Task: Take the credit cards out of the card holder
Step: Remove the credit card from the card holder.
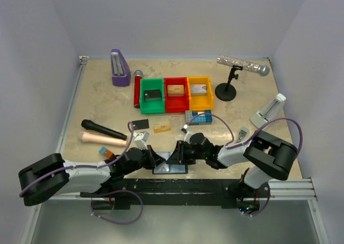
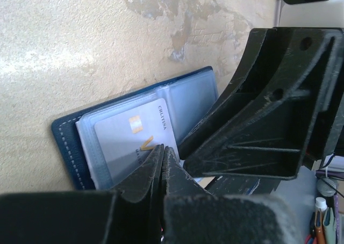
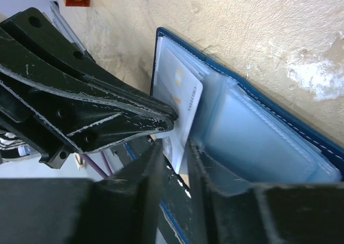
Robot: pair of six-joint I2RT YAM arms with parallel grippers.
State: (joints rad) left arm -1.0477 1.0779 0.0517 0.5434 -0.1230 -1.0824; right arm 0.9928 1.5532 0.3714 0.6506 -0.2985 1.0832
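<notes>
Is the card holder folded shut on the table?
No, the card holder lies open, with a grey card showing in its clear inner pocket.

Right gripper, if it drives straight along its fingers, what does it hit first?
The silvery grey card sticking out of the card holder: its edge sits between the fingers of the right gripper. The left gripper pinches it close beyond; depth unclear.

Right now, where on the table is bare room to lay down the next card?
Bare: the left patch between the purple object and black microphone; the far strip behind the bins. Crowded: the near middle, around the card holder, black card and gold card.
</notes>
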